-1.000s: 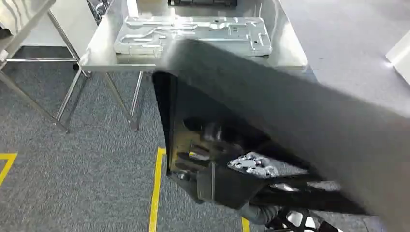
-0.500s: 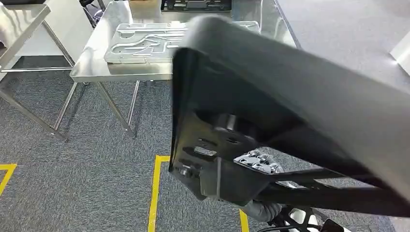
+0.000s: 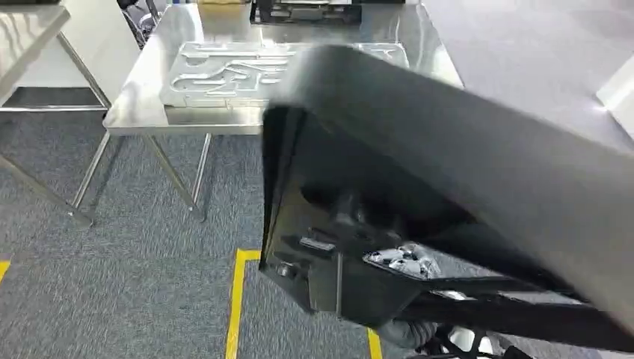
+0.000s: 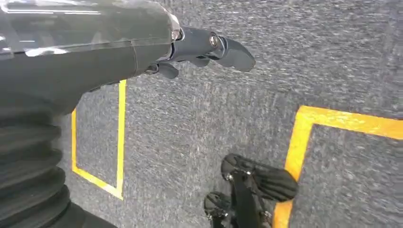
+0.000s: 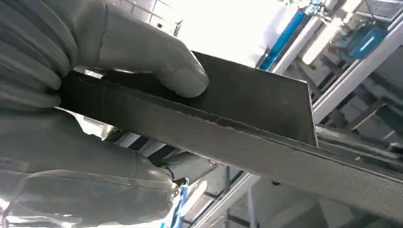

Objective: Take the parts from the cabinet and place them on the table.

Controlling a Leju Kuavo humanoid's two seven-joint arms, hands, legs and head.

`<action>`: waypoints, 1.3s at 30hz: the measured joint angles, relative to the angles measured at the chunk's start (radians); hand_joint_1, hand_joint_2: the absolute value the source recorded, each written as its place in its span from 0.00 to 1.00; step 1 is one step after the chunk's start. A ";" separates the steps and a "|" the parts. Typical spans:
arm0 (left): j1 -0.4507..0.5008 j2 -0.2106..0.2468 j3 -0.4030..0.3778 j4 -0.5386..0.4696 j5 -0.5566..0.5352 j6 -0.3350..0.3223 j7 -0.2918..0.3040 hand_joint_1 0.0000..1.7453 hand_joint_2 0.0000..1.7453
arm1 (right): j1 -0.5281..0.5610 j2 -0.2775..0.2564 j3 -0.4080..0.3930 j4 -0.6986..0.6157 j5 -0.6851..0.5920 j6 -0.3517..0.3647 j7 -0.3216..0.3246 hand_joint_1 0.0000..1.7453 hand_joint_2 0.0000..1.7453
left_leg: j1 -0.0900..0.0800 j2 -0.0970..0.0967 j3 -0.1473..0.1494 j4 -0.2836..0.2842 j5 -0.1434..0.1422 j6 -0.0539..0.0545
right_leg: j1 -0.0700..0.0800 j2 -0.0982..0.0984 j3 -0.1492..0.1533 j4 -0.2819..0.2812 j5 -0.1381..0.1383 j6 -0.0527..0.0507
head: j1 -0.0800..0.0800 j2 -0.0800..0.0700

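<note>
A large black sheet-metal part [image 3: 448, 172] is tilted close in front of my head camera and hides much of the floor and the table's near right corner. My right hand [image 5: 71, 142] grips this black part [image 5: 247, 109] by its edge, the thumb [image 5: 142, 52] pressed on the flat face. My left hand [image 4: 204, 47] hangs over the grey carpet with its fingers out and nothing in it. Ahead stands the steel table [image 3: 142, 112], with a silver stamped plate [image 3: 224, 71] lying flat on it.
A dark part [image 3: 306, 11] lies at the table's far end. A second steel table [image 3: 30, 30] stands to the left, and a white object [image 3: 617, 82] sits at the right edge. Yellow tape lines [image 3: 235, 299] mark the carpet between me and the table.
The whole picture has shifted as the camera moved: the table now sits slightly lower and further left. The black part stays in my right hand's grip.
</note>
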 joint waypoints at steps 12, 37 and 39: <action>-0.003 -0.004 0.000 0.000 0.004 0.001 0.007 0.00 1.00 | -0.004 0.000 -0.001 0.001 -0.005 0.018 0.000 1.00 1.00 | 0.000 -0.001 0.073 -0.001 -0.083 -0.046 | -0.009 -0.003 -0.042 -0.107 0.136 -0.015 | -0.001 0.000; 0.002 -0.008 0.000 0.000 0.013 0.006 0.016 0.00 1.00 | -0.018 0.000 -0.003 0.019 0.000 0.025 0.001 1.00 1.00 | -0.005 -0.005 0.055 0.007 -0.045 -0.004 | -0.011 -0.006 -0.080 -0.029 0.140 0.009 | -0.001 0.000; 0.000 -0.012 0.001 0.000 0.013 0.006 0.016 0.00 1.00 | -0.018 0.000 -0.003 0.022 0.000 0.026 0.000 1.00 1.00 | -0.008 -0.006 0.064 0.010 -0.061 -0.016 | 0.000 -0.011 -0.066 -0.105 0.142 -0.006 | -0.001 0.000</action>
